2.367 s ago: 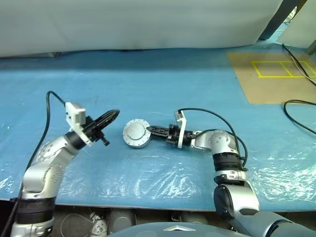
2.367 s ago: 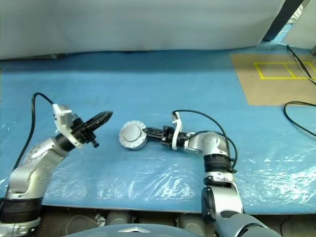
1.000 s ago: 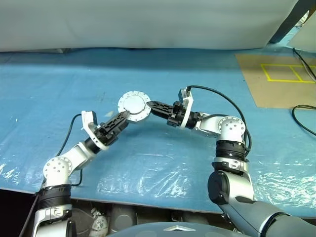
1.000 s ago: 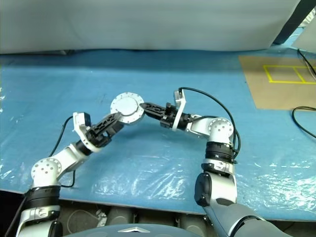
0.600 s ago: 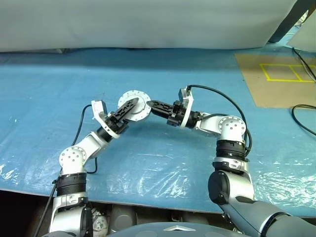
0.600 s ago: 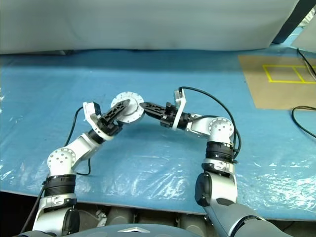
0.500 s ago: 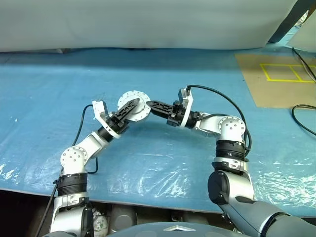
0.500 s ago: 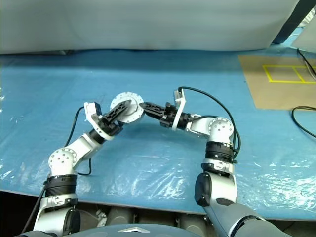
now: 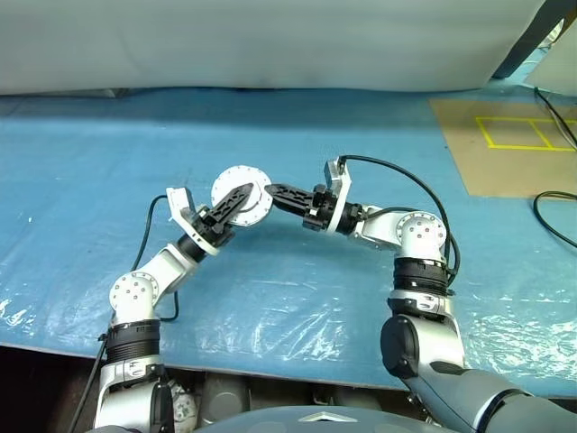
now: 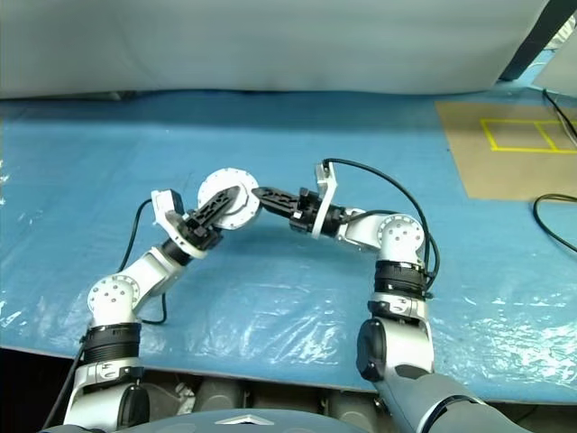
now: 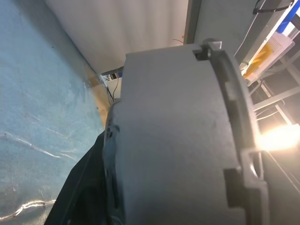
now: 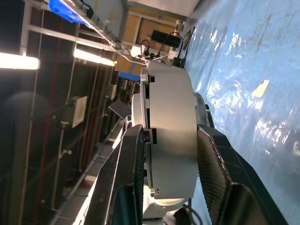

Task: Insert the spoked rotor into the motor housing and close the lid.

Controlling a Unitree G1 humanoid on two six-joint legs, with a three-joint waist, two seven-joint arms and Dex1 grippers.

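Housing assembly (image 9: 241,193) is held in the air above the blue sheet (image 9: 297,298), lid (image 10: 227,200) face toward the head camera, between both grippers. Judged rigid metal, dense for its size, smooth rim likely slippery; best gripped flat across its two faces, as in the right wrist view, where it sits square between the fingers (image 12: 126,187). Right gripper (image 9: 270,191) is clamped on its edge from the side away from the left arm. Left gripper (image 9: 233,200) lies across the near face, fingers straddling the disc; whether it is gripping yet cannot be told. Rotor is judged to be already inside. Risk judged: slip during handover if one side lets go early.
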